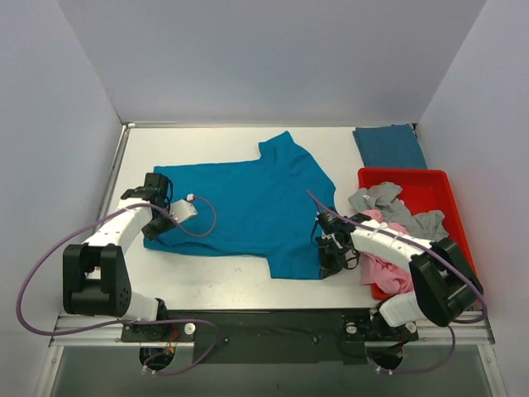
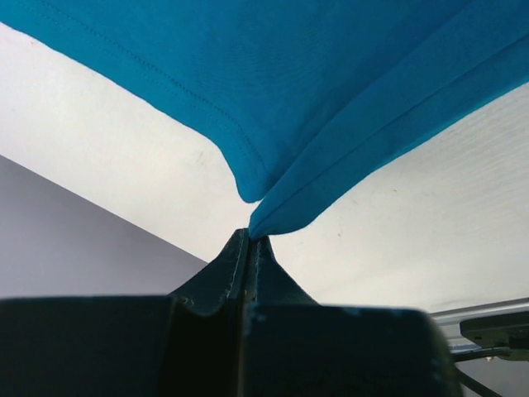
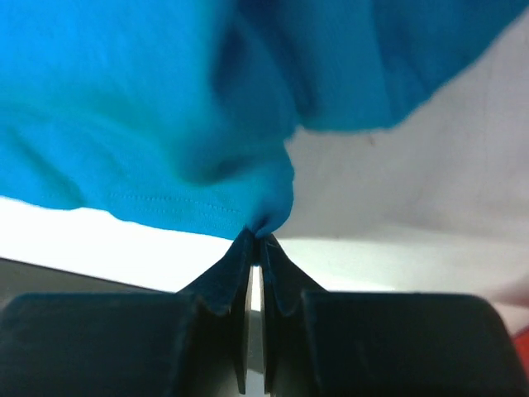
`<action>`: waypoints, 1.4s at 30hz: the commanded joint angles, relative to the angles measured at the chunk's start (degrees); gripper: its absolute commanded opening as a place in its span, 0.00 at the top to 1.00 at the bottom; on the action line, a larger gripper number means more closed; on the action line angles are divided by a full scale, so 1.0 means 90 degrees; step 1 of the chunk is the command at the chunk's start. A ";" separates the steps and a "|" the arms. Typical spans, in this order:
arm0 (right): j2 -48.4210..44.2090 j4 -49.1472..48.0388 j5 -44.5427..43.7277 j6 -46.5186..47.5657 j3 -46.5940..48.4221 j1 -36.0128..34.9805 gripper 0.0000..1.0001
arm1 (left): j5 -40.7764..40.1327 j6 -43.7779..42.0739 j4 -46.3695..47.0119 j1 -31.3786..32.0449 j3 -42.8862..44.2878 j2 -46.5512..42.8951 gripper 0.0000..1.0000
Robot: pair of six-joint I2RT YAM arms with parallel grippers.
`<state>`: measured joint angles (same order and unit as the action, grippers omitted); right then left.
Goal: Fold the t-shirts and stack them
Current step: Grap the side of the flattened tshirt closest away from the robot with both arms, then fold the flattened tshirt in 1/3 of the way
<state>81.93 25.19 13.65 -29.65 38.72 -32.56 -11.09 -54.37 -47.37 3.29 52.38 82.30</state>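
A teal-blue t-shirt [image 1: 248, 207] lies spread on the white table [image 1: 215, 281], neck side toward the right. My left gripper [image 1: 155, 222] is shut on the shirt's near-left corner; the left wrist view shows its jaws pinching the cloth [image 2: 273, 124] at the tip [image 2: 252, 236]. My right gripper [image 1: 329, 258] is shut on the shirt's near-right corner; the right wrist view shows bunched cloth [image 3: 165, 107] clamped between the jaws [image 3: 259, 237]. A folded darker teal shirt [image 1: 388, 146] lies at the far right. A pink shirt [image 1: 382, 266] and a grey shirt [image 1: 388, 207] lie in the tray.
A red plastic tray [image 1: 434, 184] stands at the right edge of the table, beside my right arm. White walls close in the table at the back and both sides. A metal rail [image 1: 273, 318] runs along the near edge.
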 commanded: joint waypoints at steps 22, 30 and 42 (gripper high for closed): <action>0.2788 0.2347 0.1111 0.2493 0.6523 0.1947 1.00 | -0.0028 0.1178 0.0254 -0.0151 0.2002 0.1353 1.00; 0.3884 0.2435 0.0877 0.2855 0.7709 0.2074 1.00 | -0.0115 0.1548 0.0537 -0.0277 0.2070 0.1685 1.00; 0.4138 0.2397 0.1169 0.2953 0.8051 0.2475 1.00 | -0.0330 0.1783 0.0771 -0.0336 0.2217 0.1978 1.00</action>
<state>117.91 44.88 23.00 -4.38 108.38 -9.80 -13.06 -39.59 -42.78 0.58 69.80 99.24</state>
